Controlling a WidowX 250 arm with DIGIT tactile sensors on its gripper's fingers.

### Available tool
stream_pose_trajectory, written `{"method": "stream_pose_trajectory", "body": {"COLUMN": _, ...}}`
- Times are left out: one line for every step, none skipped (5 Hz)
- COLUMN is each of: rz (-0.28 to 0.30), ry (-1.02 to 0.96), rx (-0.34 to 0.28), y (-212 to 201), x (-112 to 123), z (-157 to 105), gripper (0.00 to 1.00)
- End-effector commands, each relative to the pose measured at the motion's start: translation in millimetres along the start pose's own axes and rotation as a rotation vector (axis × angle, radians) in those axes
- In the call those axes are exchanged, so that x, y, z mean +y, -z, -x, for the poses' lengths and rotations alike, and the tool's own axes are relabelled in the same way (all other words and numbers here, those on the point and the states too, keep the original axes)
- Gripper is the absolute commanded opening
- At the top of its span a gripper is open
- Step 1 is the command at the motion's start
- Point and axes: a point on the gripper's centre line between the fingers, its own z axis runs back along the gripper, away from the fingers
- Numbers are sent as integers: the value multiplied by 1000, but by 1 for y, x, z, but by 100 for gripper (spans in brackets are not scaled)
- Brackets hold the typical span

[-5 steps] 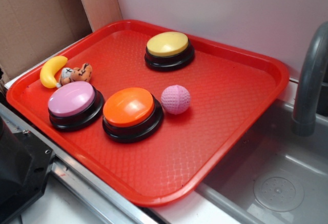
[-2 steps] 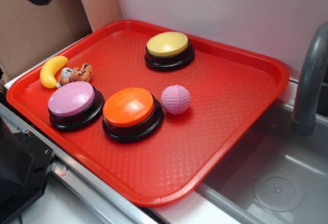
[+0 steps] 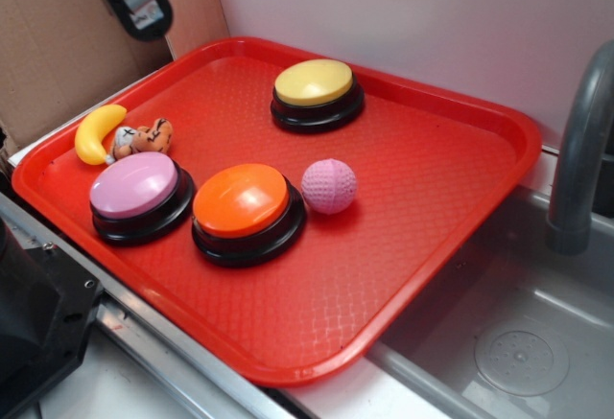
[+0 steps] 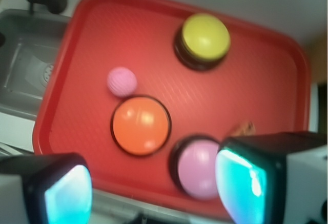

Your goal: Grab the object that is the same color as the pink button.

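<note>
Cardboard (image 3: 48,45) is backing the left of the scene and a pale wall is running behind, with the red tray (image 3: 413,208) sitting on the table beside a grey sink (image 3: 518,333) and its tap (image 3: 580,151).

Going left to right in the exterior view, I am seeing a toy banana (image 3: 96,131) and a small orange plush (image 3: 144,137) at the tray's far left edge. Just beside them the pink button (image 3: 136,189) is sitting, then the orange button (image 3: 245,203) almost touching it. The pink ball (image 3: 329,186) is lying just to the right of the orange button, close against its base, and the yellow button (image 3: 315,88) is standing well apart toward the back.

The arm is what is changing: over the last second it has been swinging in from the top left corner, and more of it is now showing above the tray's back corner. My claw (image 4: 154,188) is hanging high, with the fingers (image 4: 66,193) wide apart and nothing between them. In the wrist view it is sitting over the tray's near edge by the pink button, and the ball (image 4: 122,81) is lying well ahead.

I am judging the approach as only beginning. The ball matches the pink button's colour, so I am needing to carry on past the orange button and come down on the ball, minding that it may roll.
</note>
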Motion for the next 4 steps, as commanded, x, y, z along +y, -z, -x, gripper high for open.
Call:
{"method": "stream_pose_trajectory", "body": {"rz": 82, "ry": 169, "rx": -14, "y": 47, "x": -16, "z": -36, "gripper": 100}}
{"method": "stream_pose_trajectory", "body": {"rz": 72, "ry": 202, "rx": -13, "y": 69, "x": -22, "z": -47, "gripper": 100}}
{"method": "stream_pose_trajectory", "body": {"rz": 88, "ry": 221, "rx": 25, "y": 94, "x": -27, "z": -52, "gripper": 100}}
{"method": "stream_pose_trajectory", "body": {"rz": 115, "ry": 246, "rx": 60, "y": 118, "x": -30, "z": -53, "gripper": 100}}
